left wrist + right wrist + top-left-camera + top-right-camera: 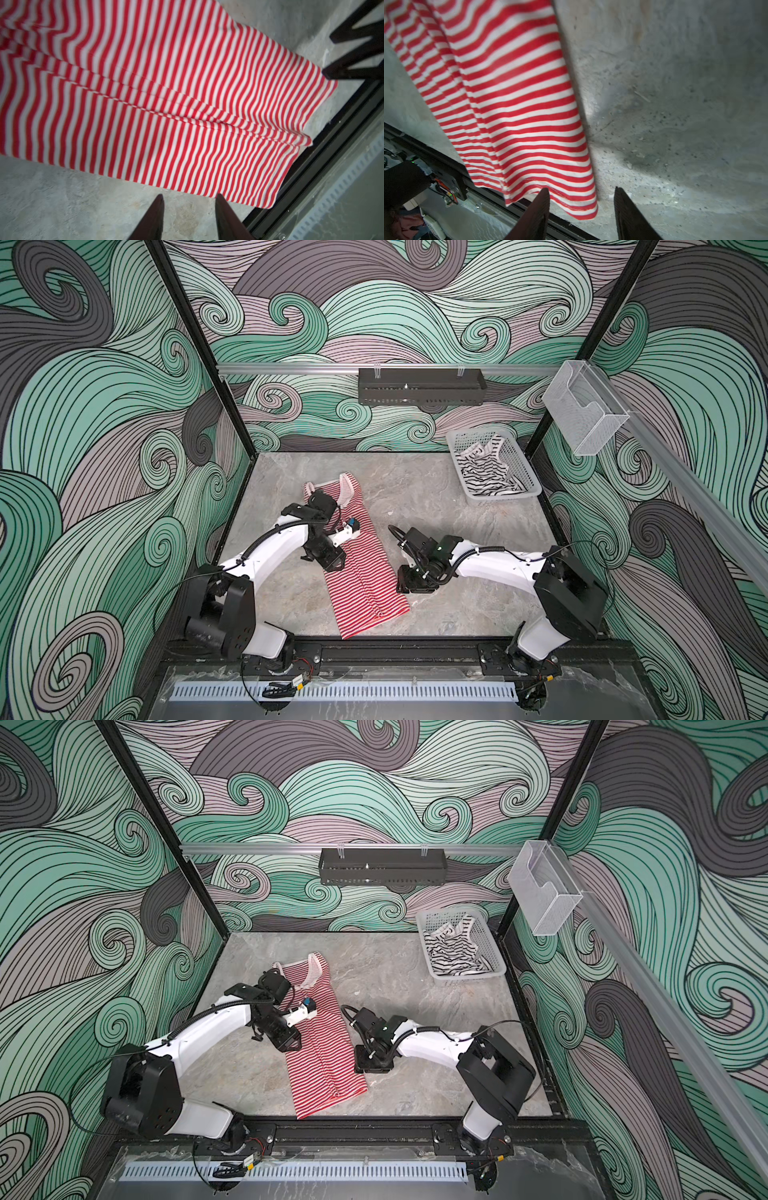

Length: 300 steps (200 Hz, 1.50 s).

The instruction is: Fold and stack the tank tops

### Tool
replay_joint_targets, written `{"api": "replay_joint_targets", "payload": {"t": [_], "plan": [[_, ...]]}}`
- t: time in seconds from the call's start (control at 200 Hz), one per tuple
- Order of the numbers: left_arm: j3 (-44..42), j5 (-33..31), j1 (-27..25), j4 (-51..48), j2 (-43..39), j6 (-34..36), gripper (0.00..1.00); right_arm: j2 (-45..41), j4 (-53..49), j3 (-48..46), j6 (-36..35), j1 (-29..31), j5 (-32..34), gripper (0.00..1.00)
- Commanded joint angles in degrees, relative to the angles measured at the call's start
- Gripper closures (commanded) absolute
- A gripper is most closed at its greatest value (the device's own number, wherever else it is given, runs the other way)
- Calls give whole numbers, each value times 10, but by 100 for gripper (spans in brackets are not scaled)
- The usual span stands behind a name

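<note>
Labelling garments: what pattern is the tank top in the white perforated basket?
Tank top: white, thin black stripes; best in a top view.

No readable text, label, brand, number or sign — none in any view

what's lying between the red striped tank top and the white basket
Nothing but bare grey tabletop. Both top views show an open stretch from the red-and-white tank top to the basket, which holds the black-striped top.
</note>
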Motion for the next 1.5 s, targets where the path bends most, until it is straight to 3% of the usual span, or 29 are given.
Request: {"api": "replay_joint_targets", "payload": {"t": [0.0,0.21,0.28,0.435,0.751,1.191,1.496], "plan": [[-25,-31,-35,30,-26,4,53,2,32,-17,18,0,-28,47],[-73,-58,-126,29,-64,13,52,3,84,-63,51,1,-45,50],[-93,-72,-164,33,-73,13,47,-2,114,-82,65,1,-56,55],[-117,-115,-218,58,-81,-5,46,-7,143,-96,77,2,-69,65],[-127,-245,-213,144,34,-15,48,-4,138,-89,79,-2,-56,90],[-51,-202,-148,146,126,35,48,2,148,-92,90,-34,-46,100],[84,-188,-126,149,256,54,49,-18,160,-119,97,-92,-47,100]]}}
